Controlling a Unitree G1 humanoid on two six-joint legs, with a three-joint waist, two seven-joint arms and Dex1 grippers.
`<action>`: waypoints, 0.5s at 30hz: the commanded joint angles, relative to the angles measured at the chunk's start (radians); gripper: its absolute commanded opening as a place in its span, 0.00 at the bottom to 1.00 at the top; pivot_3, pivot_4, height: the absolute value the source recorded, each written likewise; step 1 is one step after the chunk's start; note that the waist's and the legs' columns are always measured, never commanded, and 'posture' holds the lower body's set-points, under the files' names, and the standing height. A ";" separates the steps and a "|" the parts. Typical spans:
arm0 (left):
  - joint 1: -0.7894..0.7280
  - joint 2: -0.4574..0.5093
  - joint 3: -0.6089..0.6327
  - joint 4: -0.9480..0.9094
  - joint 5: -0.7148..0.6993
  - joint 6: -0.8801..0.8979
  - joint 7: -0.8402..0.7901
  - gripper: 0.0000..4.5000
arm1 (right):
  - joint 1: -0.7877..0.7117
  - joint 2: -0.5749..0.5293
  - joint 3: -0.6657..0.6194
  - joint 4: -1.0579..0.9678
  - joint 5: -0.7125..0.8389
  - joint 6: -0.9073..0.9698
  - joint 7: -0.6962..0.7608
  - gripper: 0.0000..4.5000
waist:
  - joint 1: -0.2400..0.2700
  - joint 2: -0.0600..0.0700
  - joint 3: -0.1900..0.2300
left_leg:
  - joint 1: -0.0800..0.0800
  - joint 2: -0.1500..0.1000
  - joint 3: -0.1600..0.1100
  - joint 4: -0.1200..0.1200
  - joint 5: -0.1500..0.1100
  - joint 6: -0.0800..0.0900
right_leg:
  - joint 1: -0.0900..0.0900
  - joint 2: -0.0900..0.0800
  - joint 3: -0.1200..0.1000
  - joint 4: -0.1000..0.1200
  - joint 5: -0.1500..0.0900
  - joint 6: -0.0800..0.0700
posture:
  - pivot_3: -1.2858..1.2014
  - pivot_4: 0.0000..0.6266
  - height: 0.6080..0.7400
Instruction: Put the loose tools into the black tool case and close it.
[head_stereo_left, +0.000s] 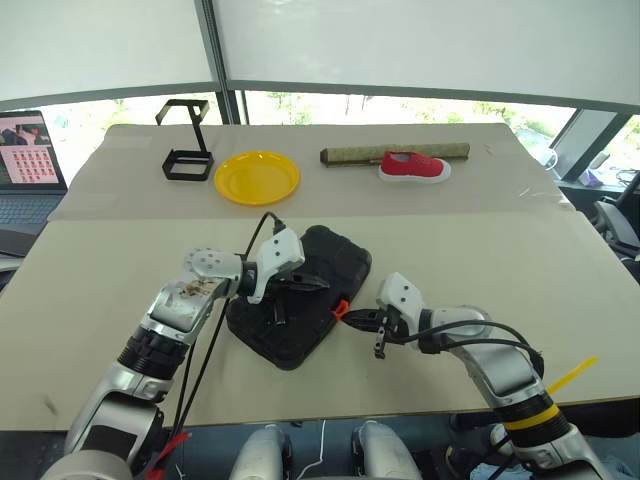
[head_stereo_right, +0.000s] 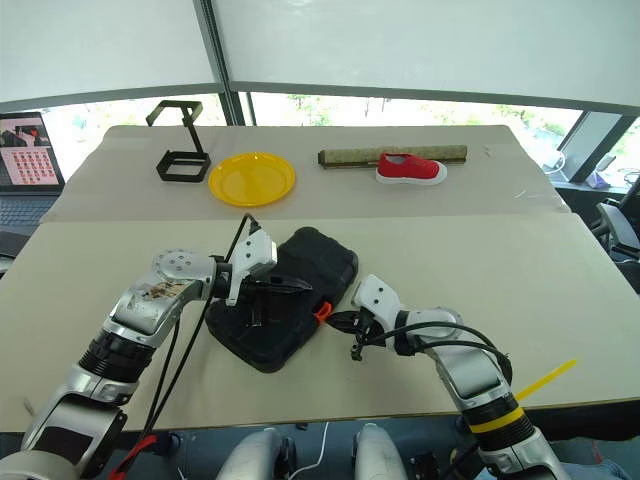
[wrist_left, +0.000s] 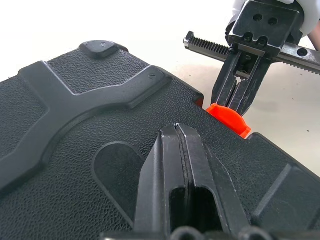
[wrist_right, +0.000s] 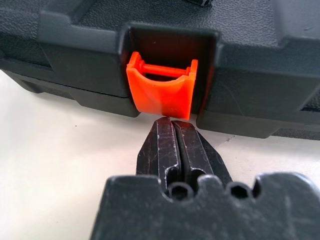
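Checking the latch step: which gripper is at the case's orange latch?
The right gripper, shut, tips at the orange latch on the black tool case's edge. The left gripper, shut, rests on the lid instead.

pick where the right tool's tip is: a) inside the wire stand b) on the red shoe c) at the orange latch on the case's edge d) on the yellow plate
c: the right tool, shut, has its tip right at the orange latch on the closed black tool case, while the left tool rests shut on the lid.
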 joint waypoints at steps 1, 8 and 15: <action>0.101 0.055 0.095 -0.004 -0.035 -0.067 -0.015 0.16 | 0.078 -0.064 -0.139 -0.159 0.104 0.003 0.030 0.13 | 0.001 0.001 0.000 | 0.000 0.000 0.000 -0.001 0.000 0.000 | 0.000 -0.001 0.000 0.000 0.000 0.000 | 0.52 0.24 1.00; 0.334 0.179 0.371 -0.102 -0.134 -0.206 -0.045 0.72 | 0.227 -0.173 -0.342 -0.130 0.124 -0.229 0.099 0.63 | 0.004 0.001 0.001 | -0.001 -0.001 0.001 -0.009 0.000 0.000 | -0.004 -0.004 0.000 -0.004 0.000 0.000 | 0.52 0.24 1.00; 0.624 0.245 0.536 -0.027 -0.053 -0.372 0.013 1.00 | 0.250 -0.188 -0.420 0.112 0.161 -0.570 0.282 0.99 | 0.008 0.004 0.002 | 0.002 -0.002 0.002 -0.013 0.000 0.000 | -0.001 -0.007 -0.002 -0.007 -0.001 0.000 | 0.52 0.24 1.00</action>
